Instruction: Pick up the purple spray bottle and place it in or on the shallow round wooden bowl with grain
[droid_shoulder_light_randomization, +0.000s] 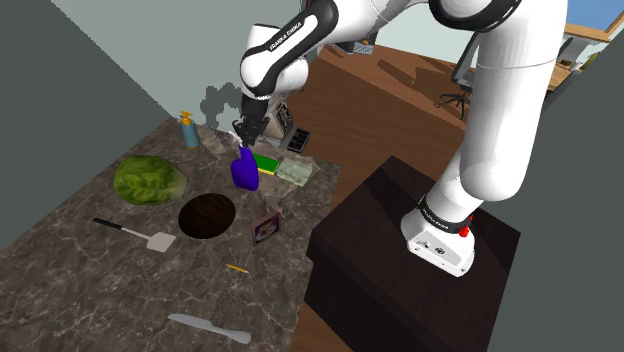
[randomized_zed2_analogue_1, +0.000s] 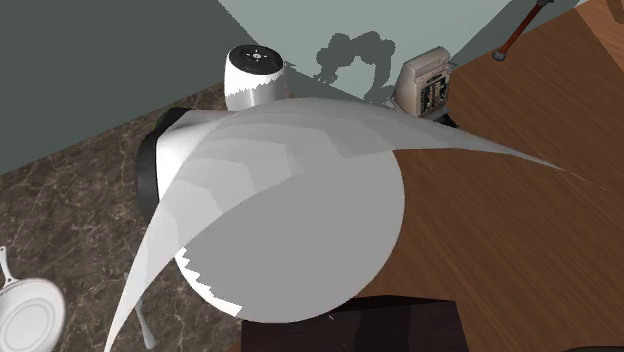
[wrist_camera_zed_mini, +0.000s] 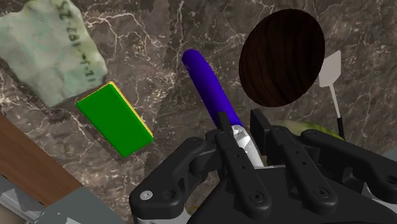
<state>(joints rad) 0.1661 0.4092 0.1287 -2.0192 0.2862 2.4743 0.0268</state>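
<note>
Closest in, at the hand itself: the gripper (wrist_camera_zed_mini: 240, 124) has its two black fingers pressed against either side of the white spray head of the purple spray bottle (wrist_camera_zed_mini: 207, 83), and that reads as a firm clasp. So the grasp looks made. The lift I can't call, because in the shoulder view the bottle's base sits at or barely off the marble table (droid_shoulder_light_randomization: 80, 250), near the far corner on the stand's side. Just past the bottle lies the wooden bowl (wrist_camera_zed_mini: 283, 57), dark, grain showing, nothing in it, and apart from the bottle. By my reading, what's left is to raise the bottle, carry it toward the table's middle and set it down in the bowl.

Now the views. The wrist view gives the grip, plus a green sponge (wrist_camera_zed_mini: 116, 118) beside the bottle and a pale green slab (wrist_camera_zed_mini: 48, 54) beyond that. The shoulder view can't settle finger contact, but it lays out the table: a knife (droid_shoulder_light_randomization: 208, 328) at the near edge, a spatula (droid_shoulder_light_randomization: 150, 238), then the bowl, a leafy green head (droid_shoulder_light_randomization: 148, 180), and a blue soap bottle (droid_shoulder_light_randomization: 188, 130) at the far edge. The second exterior view looks past the arm (randomized_zed2_analogue_1: 300, 200), close up, to a white round pan (randomized_zed2_analogue_1: 28, 315) on the marble and a pale boxy appliance (randomized_zed2_analogue_1: 425, 78) by the wall
</note>
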